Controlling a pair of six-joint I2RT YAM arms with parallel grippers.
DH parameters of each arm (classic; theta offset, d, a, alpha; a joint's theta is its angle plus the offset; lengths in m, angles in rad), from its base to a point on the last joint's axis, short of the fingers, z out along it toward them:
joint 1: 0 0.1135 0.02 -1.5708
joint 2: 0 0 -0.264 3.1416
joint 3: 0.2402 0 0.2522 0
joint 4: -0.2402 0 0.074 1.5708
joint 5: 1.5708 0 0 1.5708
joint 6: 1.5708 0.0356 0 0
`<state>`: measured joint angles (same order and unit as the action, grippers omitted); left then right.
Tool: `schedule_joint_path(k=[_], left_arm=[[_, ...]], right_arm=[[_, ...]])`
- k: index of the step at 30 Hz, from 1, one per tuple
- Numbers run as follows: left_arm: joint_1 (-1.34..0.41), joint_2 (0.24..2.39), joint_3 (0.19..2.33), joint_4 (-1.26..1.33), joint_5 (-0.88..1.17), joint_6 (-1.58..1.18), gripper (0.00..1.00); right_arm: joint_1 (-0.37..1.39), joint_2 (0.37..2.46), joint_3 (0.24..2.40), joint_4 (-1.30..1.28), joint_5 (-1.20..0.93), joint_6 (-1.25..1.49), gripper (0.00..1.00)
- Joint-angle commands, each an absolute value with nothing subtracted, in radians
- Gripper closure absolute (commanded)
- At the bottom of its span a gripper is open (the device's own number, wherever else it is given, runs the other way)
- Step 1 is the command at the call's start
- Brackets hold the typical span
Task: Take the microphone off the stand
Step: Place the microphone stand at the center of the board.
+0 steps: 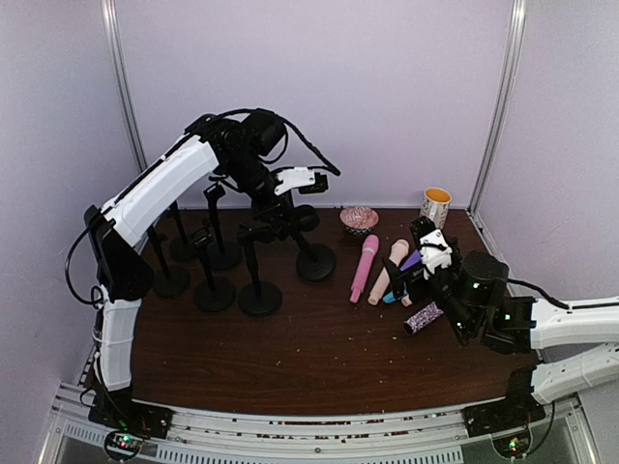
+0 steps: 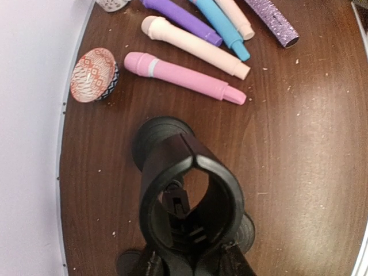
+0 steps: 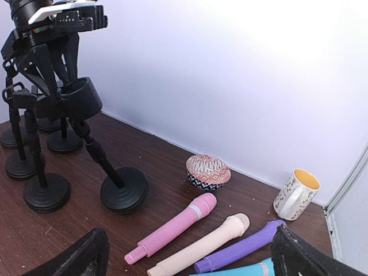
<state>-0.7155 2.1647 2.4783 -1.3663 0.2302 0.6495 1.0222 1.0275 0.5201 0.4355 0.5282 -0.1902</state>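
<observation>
Microphones lie loose on the right half of the tabletop (image 1: 319,358), side by side and well apart from the clip: a pink one (image 1: 365,268) nearest the stands, then cream (image 1: 387,273), purple (image 1: 412,260) and blue (image 1: 390,297), with a glittery purple one (image 1: 424,317) closest to the right arm.

The left arm (image 1: 160,188) arches over the rear left. Its claw (image 2: 191,261) pinches the clip (image 2: 169,155) of a black stand (image 1: 315,262), fingers pressed to either side of the ring. The ring itself is hollow, and the stand's stem leans on its round base. More black stands (image 1: 215,290) cluster behind and to the left of it.

The right claw (image 3: 195,256) hangs low over the microphones, spread wide and holding nothing.

By the back wall stand a yellow-lined mug (image 1: 436,206) and a small patterned bowl (image 1: 359,218).
</observation>
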Motion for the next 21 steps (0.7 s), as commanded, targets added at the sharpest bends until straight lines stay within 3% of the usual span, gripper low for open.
schedule_joint_path(k=[1, 7, 13, 16, 17, 21], left_arm=[[-0.709, 2.139, 2.549, -1.272, 0.126, 0.703, 1.0], [-0.709, 2.127, 2.539, -1.286, 0.114, 0.744, 0.96], [-0.711, 2.16, 2.536, -1.214, 0.144, 0.745, 0.58], [-0.711, 2.175, 2.529, -1.144, 0.133, 0.729, 0.23], [-0.71, 2.175, 2.522, -1.113, 0.128, 0.721, 0.15], [-0.709, 2.175, 2.495, -1.026, 0.118, 0.708, 0.1]], right_arm=[[1.006, 0.996, 0.487, 0.463, 0.516, -0.072, 0.0], [0.99, 1.0, 0.479, 0.477, 0.488, -0.012, 0.0], [0.99, 0.993, 0.463, 0.499, 0.48, 0.057, 0.0], [0.99, 0.994, 0.456, 0.518, 0.482, 0.077, 0.0], [0.989, 0.997, 0.456, 0.524, 0.482, 0.082, 0.0], [0.987, 1.016, 0.472, 0.536, 0.477, 0.087, 0.0]])
